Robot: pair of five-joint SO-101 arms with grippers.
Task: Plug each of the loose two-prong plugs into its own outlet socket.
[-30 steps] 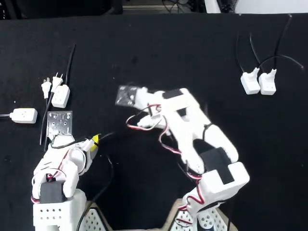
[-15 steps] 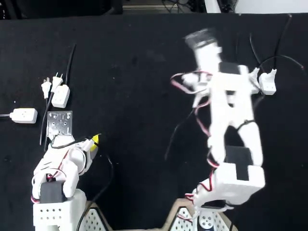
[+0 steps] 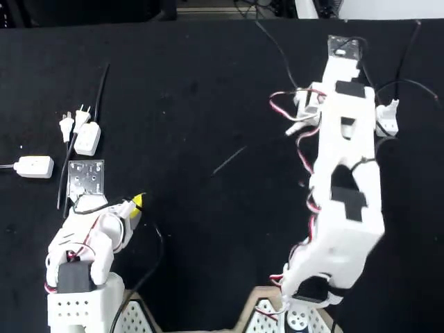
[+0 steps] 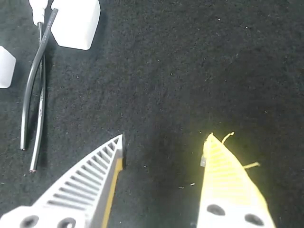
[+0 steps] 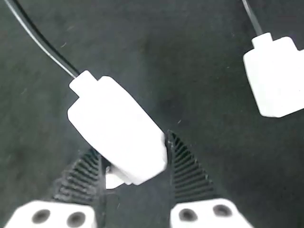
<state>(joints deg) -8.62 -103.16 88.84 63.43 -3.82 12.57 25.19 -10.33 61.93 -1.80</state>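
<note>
My right gripper (image 5: 133,142) is shut on a white plug block (image 5: 116,126) with a black cord. In the high view this gripper (image 3: 345,48) is stretched out to the far right of the table, and its cord (image 3: 277,45) trails back to the left. Another white corded block (image 5: 273,78) lies just past it on the cloth (image 3: 386,119). At far left lie two loose two-prong plugs (image 3: 66,125) (image 3: 83,114) beside a white socket (image 3: 88,139). A second socket (image 3: 35,166) is at the left edge. My left gripper (image 4: 164,137) hangs open over bare cloth near that socket (image 4: 76,21).
Black cloth covers the table (image 3: 208,90). A thin dark cord (image 3: 229,161) lies across the middle. Black cords (image 4: 33,85) run beside the left socket. The right arm's long body (image 3: 343,180) spans the right side. The left arm (image 3: 87,243) sits folded at the front left.
The right arm swung from the table's middle to the far right and closed on the white block there. The left arm has not moved.
</note>
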